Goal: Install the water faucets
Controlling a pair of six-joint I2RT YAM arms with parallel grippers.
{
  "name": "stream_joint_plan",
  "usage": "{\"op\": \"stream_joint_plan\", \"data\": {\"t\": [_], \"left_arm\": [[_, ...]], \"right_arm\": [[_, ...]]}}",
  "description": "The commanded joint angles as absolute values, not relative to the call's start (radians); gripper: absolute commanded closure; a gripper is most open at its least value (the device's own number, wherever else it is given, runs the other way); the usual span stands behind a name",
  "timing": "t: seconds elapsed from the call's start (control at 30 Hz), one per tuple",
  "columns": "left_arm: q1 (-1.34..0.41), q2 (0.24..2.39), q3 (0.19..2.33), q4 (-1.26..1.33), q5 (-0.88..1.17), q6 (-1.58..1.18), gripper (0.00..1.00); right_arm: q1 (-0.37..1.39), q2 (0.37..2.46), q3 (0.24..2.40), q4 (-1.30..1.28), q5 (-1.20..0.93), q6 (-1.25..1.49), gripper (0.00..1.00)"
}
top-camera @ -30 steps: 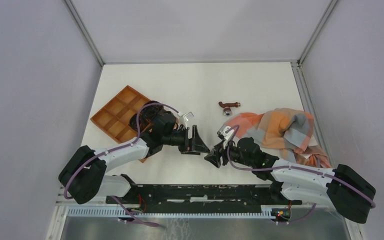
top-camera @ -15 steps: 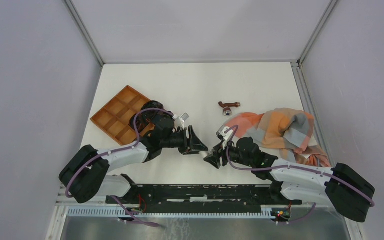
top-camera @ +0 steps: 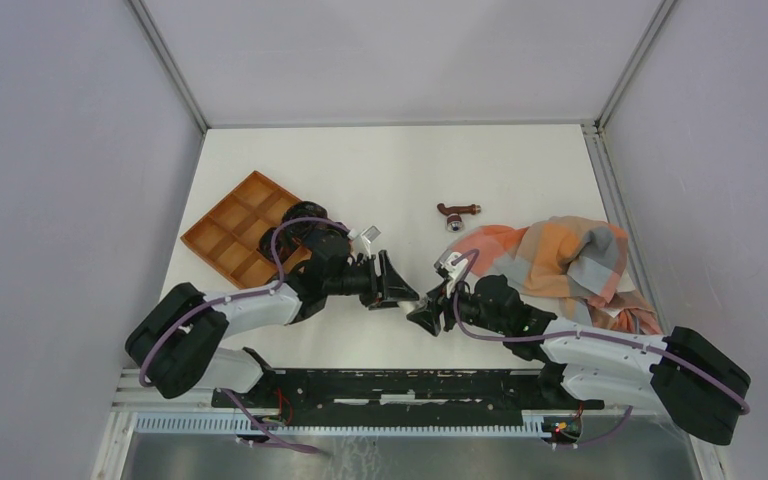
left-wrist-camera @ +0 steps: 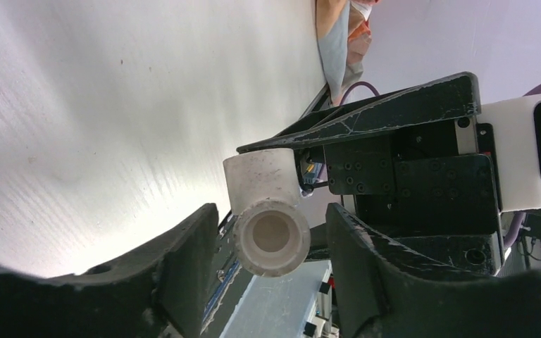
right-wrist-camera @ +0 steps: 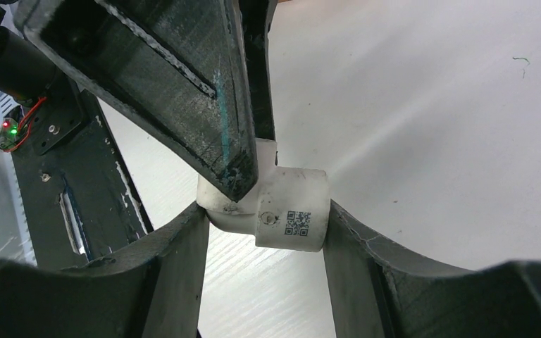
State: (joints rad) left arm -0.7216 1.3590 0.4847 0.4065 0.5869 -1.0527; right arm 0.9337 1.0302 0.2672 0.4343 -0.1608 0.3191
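The water faucet (top-camera: 457, 213), small, reddish-brown and bent with a silvery knob, lies on the table beyond both grippers, untouched. My right gripper (top-camera: 428, 316) (right-wrist-camera: 264, 211) is shut on a white pipe elbow fitting (right-wrist-camera: 282, 208) (left-wrist-camera: 268, 211) bearing a QR code, held above the table. My left gripper (top-camera: 412, 297) (left-wrist-camera: 271, 218) is open. Its fingers (left-wrist-camera: 183, 253) straddle the elbow's open socket with a gap on each side. One left finger tip (right-wrist-camera: 229, 169) overlaps the elbow in the right wrist view.
An orange-brown compartment tray (top-camera: 222, 225) lies at the left, partly under my left arm. A crumpled orange, grey and white cloth (top-camera: 560, 255) lies at the right beside my right arm. The black base rail (top-camera: 400, 385) runs along the near edge.
My left arm has stayed near the right gripper, turning slightly. Its open fingers now reach around the elbow fitting. The right gripper has stayed in place. The faucet has not moved.
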Motion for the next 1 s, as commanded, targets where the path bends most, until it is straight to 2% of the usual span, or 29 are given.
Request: {"op": "stream_joint_plan", "data": {"t": [0.0, 0.07, 0.23, 0.33, 0.43, 0.57, 0.73, 0.83, 0.97], "left_arm": [[-0.724, 1.376, 0.49, 0.451, 0.615, -1.077, 0.39], [-0.725, 1.375, 0.492, 0.451, 0.614, -1.078, 0.5], [-0.724, 1.371, 0.498, 0.435, 0.606, -1.074, 0.96], [-0.722, 1.354, 0.534, 0.342, 0.591, -1.009, 0.98], [-0.716, 1.32, 0.621, 0.107, 0.509, -0.875, 0.98], [-0.704, 1.309, 0.777, -0.225, 0.381, -0.714, 0.98], [-0.704, 1.374, 0.979, -0.57, 0.179, -0.583, 0.98], [-0.705, 1.437, 1.093, -0.747, -0.005, -0.679, 0.98], [-0.706, 1.527, 1.215, -0.894, -0.067, -0.796, 0.98]], "right_arm": [[0.931, 1.003, 0.258, 0.514, -0.14, 0.342, 0.61], [0.931, 1.004, 0.258, 0.512, -0.14, 0.344, 0.6], [0.931, 1.008, 0.263, 0.511, -0.143, 0.348, 0.6], [0.929, 1.003, 0.274, 0.476, -0.122, 0.359, 0.5], [0.924, 0.975, 0.294, 0.385, -0.074, 0.351, 0.25], [0.911, 0.87, 0.299, 0.243, -0.019, 0.317, 0.06], [0.87, 0.708, 0.321, 0.034, 0.142, 0.31, 0.02], [0.841, 0.666, 0.366, -0.113, 0.261, 0.354, 0.02], [0.827, 0.644, 0.404, -0.208, 0.382, 0.425, 0.02]]}}
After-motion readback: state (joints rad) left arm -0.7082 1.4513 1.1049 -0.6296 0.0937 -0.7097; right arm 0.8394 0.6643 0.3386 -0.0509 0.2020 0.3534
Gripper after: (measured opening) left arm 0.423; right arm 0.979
